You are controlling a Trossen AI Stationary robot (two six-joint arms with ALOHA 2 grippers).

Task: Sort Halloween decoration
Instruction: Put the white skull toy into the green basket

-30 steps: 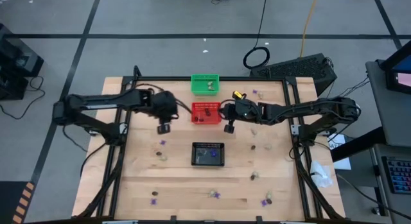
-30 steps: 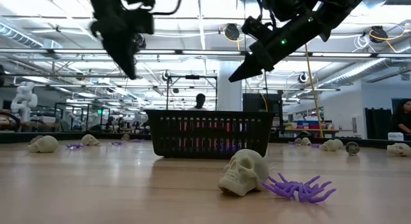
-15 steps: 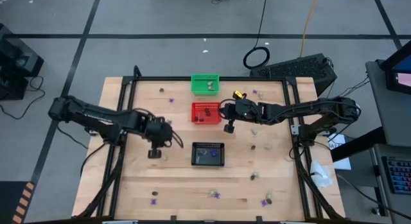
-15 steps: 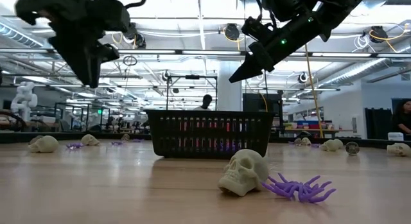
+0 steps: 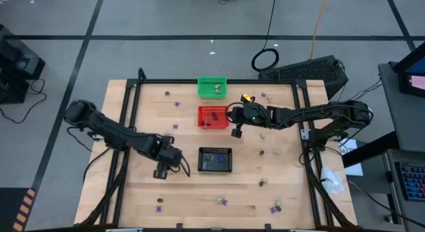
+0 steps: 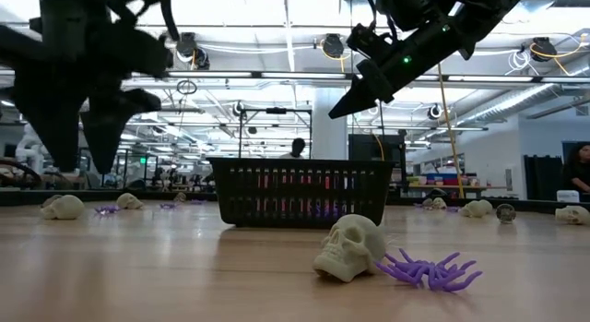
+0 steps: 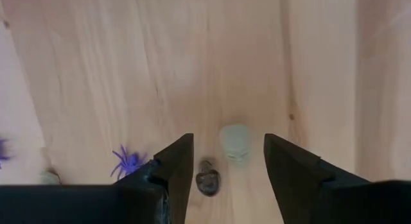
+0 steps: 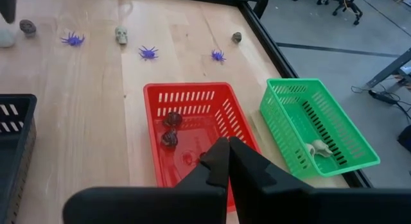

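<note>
The left arm is swinging away from the red basket and stretching down across the table toward the black basket's left side. The left gripper is now hanging low over the wood, its fingers spreading wide apart above a pale cream skull and a dark brown trinket, a purple spider just beside them.

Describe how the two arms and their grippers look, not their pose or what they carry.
Both arms are dark, nearly black, built of slim jointed segments with thin black cables running alongside. The left gripper ends in two broad, flat, matt black fingers with squared, angled tips. The right gripper has the same black fingers, tapering to a narrow point. A small green light and a yellow marking show near the right arm's wrist.
</note>
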